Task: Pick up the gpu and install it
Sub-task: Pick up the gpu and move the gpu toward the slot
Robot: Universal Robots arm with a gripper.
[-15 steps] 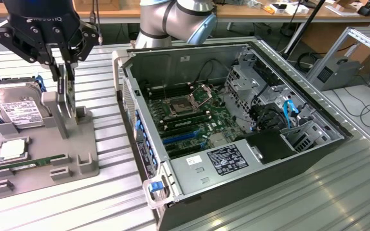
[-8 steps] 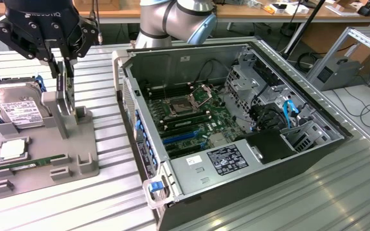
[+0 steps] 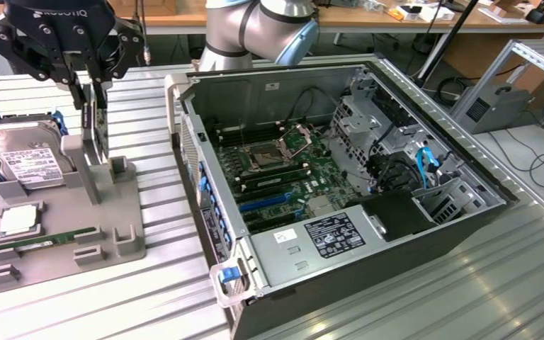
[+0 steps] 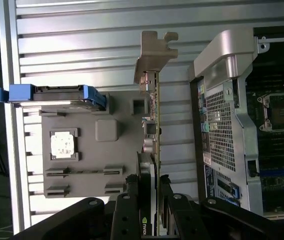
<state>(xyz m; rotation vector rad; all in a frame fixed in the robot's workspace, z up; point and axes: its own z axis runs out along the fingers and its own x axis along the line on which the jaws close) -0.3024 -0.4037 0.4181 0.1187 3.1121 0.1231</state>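
Observation:
The gpu (image 3: 100, 131) is a thin dark card standing on edge over the grey holder (image 3: 111, 212), near its tall post. My gripper (image 3: 91, 88) comes down on it from above, with a finger pressed against each face, shut on the card. In the wrist view the gpu (image 4: 154, 125) shows edge-on between my gripper (image 4: 149, 200) fingers, its silver bracket (image 4: 154, 55) at the far end. I cannot tell whether the card's lower edge still rests in the holder.
The holder also carries a silver hard drive (image 3: 26, 159), a processor chip (image 3: 17, 221) and a green memory stick (image 3: 40, 241). The open computer case (image 3: 348, 177) lies at the exterior view's right, motherboard (image 3: 282, 170) exposed. The ribbed metal table (image 3: 159, 297) surrounds both.

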